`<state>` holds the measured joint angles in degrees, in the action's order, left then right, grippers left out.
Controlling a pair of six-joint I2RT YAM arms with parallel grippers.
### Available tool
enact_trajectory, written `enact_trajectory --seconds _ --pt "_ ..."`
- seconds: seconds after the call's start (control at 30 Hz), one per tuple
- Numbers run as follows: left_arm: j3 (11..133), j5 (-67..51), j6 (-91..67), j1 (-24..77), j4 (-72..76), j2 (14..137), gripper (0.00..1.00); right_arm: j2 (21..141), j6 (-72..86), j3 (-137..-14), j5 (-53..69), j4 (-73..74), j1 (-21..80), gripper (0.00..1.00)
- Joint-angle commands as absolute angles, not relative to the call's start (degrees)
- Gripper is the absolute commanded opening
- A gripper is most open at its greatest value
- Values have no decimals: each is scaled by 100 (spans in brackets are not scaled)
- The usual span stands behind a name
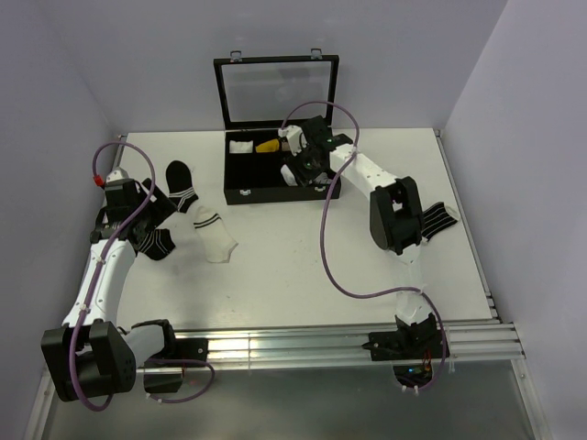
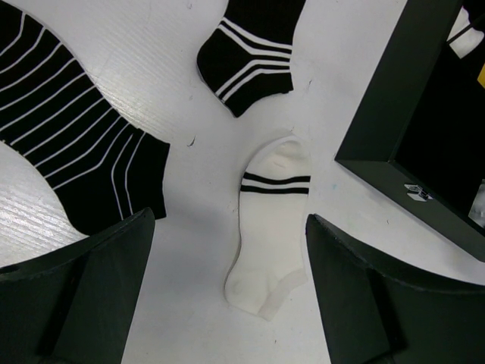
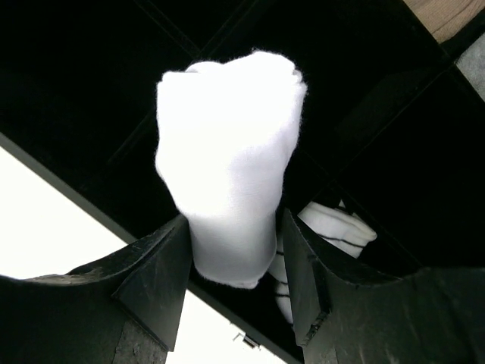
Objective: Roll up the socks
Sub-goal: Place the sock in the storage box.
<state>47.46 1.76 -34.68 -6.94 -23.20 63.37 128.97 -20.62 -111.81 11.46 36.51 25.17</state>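
My right gripper (image 1: pixel 300 170) (image 3: pixel 233 221) hangs over the open black box (image 1: pixel 275 194) and is shut on a rolled plain white sock (image 3: pixel 227 152), whose sides both fingers touch. Below it in a box compartment lies another rolled white sock with thin black lines (image 3: pixel 337 227). A flat white ankle sock with two black cuff bands (image 1: pixel 214 235) (image 2: pixel 274 227) lies on the table. My left gripper (image 1: pixel 168 218) (image 2: pixel 229 220) hovers to the left of that sock, open, with nothing between its fingers.
A black sock with white stripes (image 1: pixel 181 184) (image 2: pixel 250 53) lies beyond the white one, and a black sock with thin white lines (image 1: pixel 156 242) (image 2: pixel 76 144) lies to its left. Another striped black sock (image 1: pixel 438 220) lies by the right arm. The box (image 2: pixel 394 152) holds a yellow item (image 1: pixel 268 145).
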Motion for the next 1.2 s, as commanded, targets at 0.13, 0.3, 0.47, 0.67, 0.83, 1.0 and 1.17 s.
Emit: enact_trajectory --seconds 0.13,0.3,0.47,0.67,0.83,1.0,1.17 --pt "4711 167 -3437 -729 -2145 6240 86 12401 -1942 -11267 1292 4263 2540 58" --pt "4711 167 -3437 -729 -2153 6240 86 12647 -1872 -11496 1292 4272 2549 58" --pt "4702 158 -3445 -729 -2145 6240 86 12823 -1819 -11444 1292 4105 2540 57" --pt "4693 150 -3437 -729 -2153 6249 86 13131 -1793 -11391 1318 4104 2540 40" --pt "4693 141 -3437 -729 -2153 6249 86 13324 -1740 -11312 1345 4262 2470 26" --pt "4676 79 -3437 -729 -2136 6275 86 13604 -1723 -11495 1170 4701 2382 20" --pt "4667 88 -3445 -729 -2144 6284 86 13606 -1749 -11681 1011 5132 2373 21"
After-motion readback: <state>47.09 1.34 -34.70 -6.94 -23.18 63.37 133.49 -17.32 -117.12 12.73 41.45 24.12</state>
